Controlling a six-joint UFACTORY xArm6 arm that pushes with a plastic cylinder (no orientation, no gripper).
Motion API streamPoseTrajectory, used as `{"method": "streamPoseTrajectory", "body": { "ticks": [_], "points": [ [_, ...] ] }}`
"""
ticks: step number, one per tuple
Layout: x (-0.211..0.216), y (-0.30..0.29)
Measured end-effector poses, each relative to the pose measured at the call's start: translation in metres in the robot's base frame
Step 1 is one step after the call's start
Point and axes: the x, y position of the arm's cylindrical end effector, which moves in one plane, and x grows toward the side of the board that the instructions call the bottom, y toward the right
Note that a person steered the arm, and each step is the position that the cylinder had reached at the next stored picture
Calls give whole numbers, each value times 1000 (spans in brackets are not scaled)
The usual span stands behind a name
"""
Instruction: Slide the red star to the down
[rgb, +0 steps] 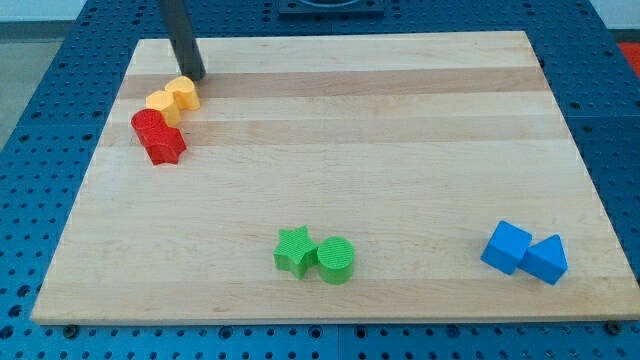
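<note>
Under my rod lies the wooden board (330, 150). No hand to open or close: just my tip (196, 76), resting at the yellow blocks' (174, 96) upper edge, seemingly touching. Just below those, toward the view's bottom, the red star (166, 145) touches a red block (148, 123). Far off lower right: two blue blocks (523, 251); nearer, green star (294, 250) beside green cylinder (336, 260).
</note>
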Motion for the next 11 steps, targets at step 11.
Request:
{"method": "streamPoseTrajectory", "body": {
  "ticks": [11],
  "points": [
    [179,429]
  ]
}}
